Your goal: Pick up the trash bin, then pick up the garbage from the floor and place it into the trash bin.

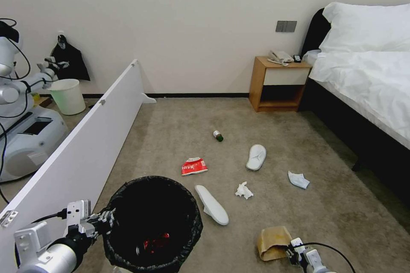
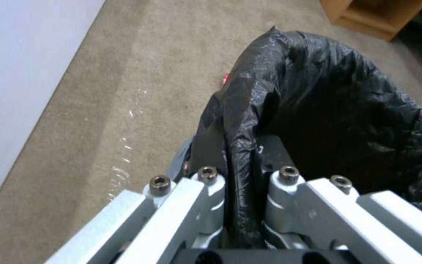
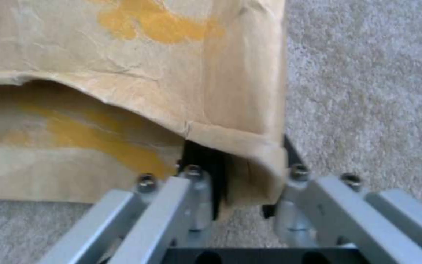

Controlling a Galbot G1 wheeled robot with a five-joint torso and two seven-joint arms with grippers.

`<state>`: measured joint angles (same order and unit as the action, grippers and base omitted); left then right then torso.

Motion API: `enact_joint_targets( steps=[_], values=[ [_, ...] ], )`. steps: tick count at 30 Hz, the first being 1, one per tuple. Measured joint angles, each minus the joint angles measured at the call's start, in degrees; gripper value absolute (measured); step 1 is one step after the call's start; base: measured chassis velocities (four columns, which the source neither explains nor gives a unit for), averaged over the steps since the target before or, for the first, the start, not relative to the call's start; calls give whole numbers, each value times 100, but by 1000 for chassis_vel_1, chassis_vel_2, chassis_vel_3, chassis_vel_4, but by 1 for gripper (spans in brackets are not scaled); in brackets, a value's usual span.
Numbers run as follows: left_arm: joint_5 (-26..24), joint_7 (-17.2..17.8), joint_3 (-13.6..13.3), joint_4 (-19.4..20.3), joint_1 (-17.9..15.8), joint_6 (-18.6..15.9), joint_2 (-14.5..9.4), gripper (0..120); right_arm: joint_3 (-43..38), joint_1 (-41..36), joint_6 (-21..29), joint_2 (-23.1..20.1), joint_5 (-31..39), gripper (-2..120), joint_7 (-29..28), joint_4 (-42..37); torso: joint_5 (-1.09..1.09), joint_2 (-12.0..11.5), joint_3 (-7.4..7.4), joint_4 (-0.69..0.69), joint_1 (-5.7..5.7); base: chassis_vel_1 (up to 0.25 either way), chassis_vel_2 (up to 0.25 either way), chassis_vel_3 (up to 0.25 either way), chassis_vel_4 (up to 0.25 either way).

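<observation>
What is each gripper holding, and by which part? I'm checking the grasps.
The left gripper is shut on the trash bin, pinching its bag-lined rim. The right gripper is closing on the brown paper bag, around a corner at its open edge.

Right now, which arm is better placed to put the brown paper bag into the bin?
The right. The right gripper is closing on the brown paper bag's edge, while the left gripper is clamped on the trash bin's rim.

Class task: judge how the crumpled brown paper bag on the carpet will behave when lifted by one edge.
The crumpled brown paper bag looks thin and creased, so it will probably sag. The right gripper is closing on only one corner, so it may swing or tear. It gapes open, seemingly empty, so likely light.
</observation>
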<state>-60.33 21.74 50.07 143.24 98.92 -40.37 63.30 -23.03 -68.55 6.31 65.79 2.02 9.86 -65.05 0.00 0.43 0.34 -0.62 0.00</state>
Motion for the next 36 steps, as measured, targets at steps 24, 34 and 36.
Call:
enact_joint_targets(
  steps=[24, 34, 36],
  values=[
    [42, -4, -97, 0, 8, 0, 15, 6, -753, -822, -205, -725, 565, 0, -359, -2110, 1, 0, 0, 2, 0, 0, 0, 0, 0],
    [2, 2, -142, 0, 20, -3, -55, 6, -1701, -1281, -316, -1473, 1660, 0, -705, -4477, 0, 0, -1, 0, 0, 0, 0, 0, 0],
    [15, 2, -167, 0, 28, -6, -49, 6, -1764, -1223, -367, -1638, 1824, 0, -743, -4840, 3, 0, 0, 1, 0, 0, 0, 0, 0]
  ],
)
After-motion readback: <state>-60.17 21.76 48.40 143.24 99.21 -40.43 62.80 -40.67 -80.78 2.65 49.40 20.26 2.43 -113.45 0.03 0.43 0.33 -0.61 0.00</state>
